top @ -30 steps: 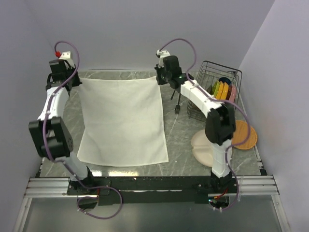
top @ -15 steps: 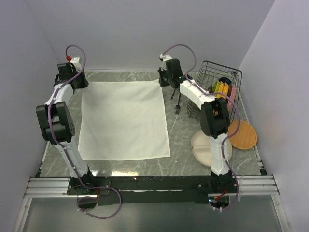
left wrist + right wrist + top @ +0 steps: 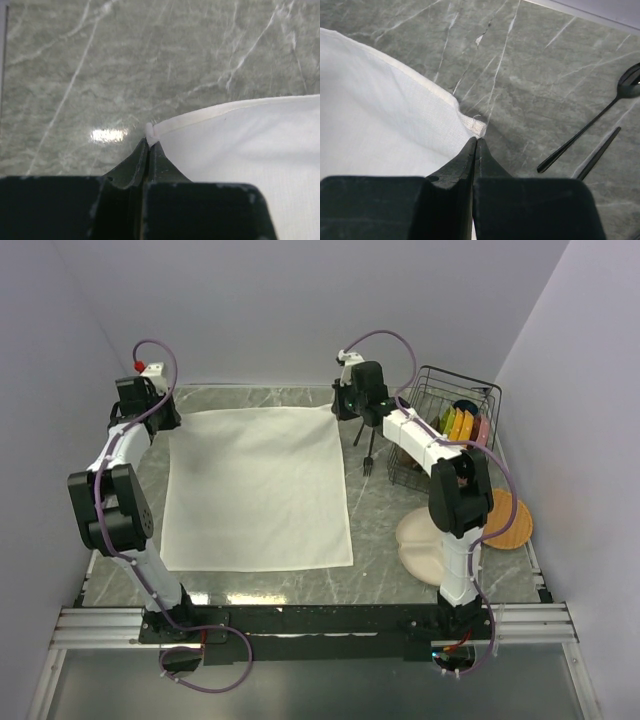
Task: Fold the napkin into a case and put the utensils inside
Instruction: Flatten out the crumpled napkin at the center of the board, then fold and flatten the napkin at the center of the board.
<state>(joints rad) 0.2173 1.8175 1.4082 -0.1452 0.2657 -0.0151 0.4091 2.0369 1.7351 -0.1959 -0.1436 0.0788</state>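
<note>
Top external view: the napkin is spread out, its far edge held up, the utensils just right of its far right corner. The left gripper and right gripper each pinch 1 far corner. For a clean fold, lift both corners evenly with the edge taut.

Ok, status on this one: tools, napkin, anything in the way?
Left tool shut on napkin, far left corner; right tool shut on far right corner. Napkin spread out, far edge held up, not yet folded. Utensils on table beside right tool, off the cloth.
</note>
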